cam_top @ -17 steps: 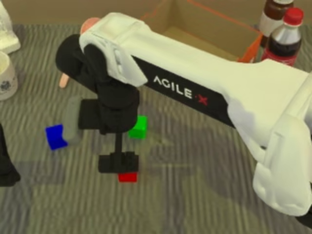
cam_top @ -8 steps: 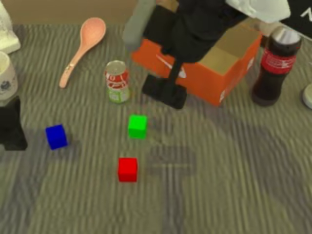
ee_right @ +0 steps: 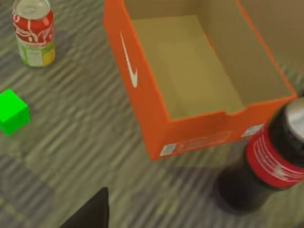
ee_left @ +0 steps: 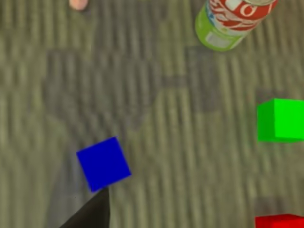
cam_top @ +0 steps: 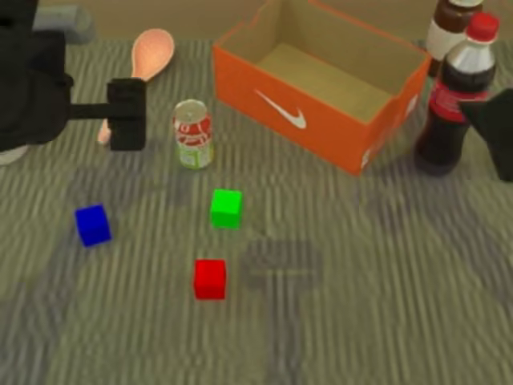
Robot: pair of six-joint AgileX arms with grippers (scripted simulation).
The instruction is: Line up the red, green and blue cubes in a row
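Since half a second ago: right arm withdrawn from over the orange box [cam_top: 321, 96] to the table's right edge, only a dark tip of the right gripper [cam_top: 495, 136] now showing beside the cola bottle [cam_top: 453, 100]; left gripper [cam_top: 127, 115] swung in from the left edge to hang over the far-left part of the table. Cubes unmoved. Left arm's pose: reaching in from the far-left corner, black wrist body level, gripper head pointing toward the table's right, stopped just short of the drink can [cam_top: 192, 133] and overlapping the handle of the pink spoon [cam_top: 148, 54] as seen from above. Jaws of the left gripper: cannot tell whether apart or together; only one dark fingertip shows in the left wrist view, close beside the blue cube [ee_left: 103, 163], not visibly touching it. Jaws of the right gripper: cannot tell either. Blue cube [cam_top: 93, 224] lying nearer the front edge than the left jaws and slightly to their left, well apart from them. Green cube [cam_top: 226, 208] to the right of and nearer than those jaws, past the can. Red cube [cam_top: 210, 278] nearest the front edge, just beyond the green one, farthest from the left gripper. All three resting free on the table [cam_top: 385, 305], not in one row.
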